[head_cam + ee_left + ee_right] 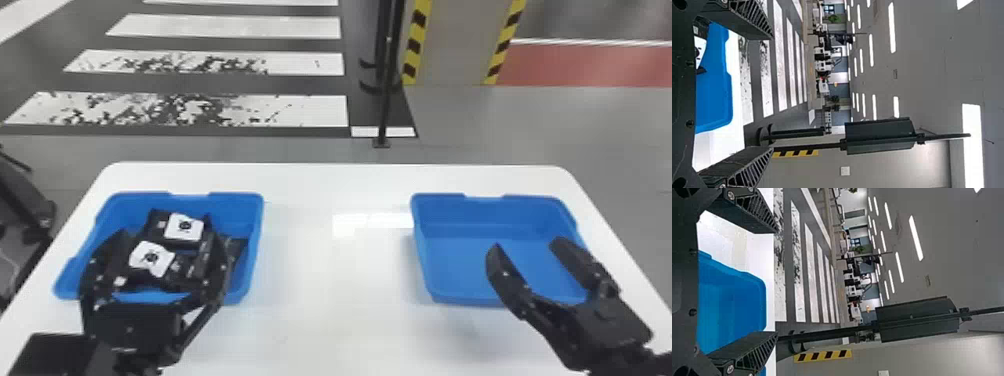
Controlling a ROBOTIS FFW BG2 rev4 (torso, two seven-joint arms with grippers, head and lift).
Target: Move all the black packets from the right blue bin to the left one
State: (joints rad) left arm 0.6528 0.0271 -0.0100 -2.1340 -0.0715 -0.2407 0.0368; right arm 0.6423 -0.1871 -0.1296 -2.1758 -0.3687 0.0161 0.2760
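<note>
Left gripper (169, 234): released, over black packets (156, 227)
Right gripper (526, 243): released, over right bin (465, 255)
Black post (385, 100): beyond both grippers

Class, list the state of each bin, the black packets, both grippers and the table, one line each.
Left bin: upright, loaded
Right bin: upright, bare where visible
Black packets: piled inside left bin
Left gripper: open, over left bin
Right gripper: open, over right bin
Table: bearing both bins
</note>
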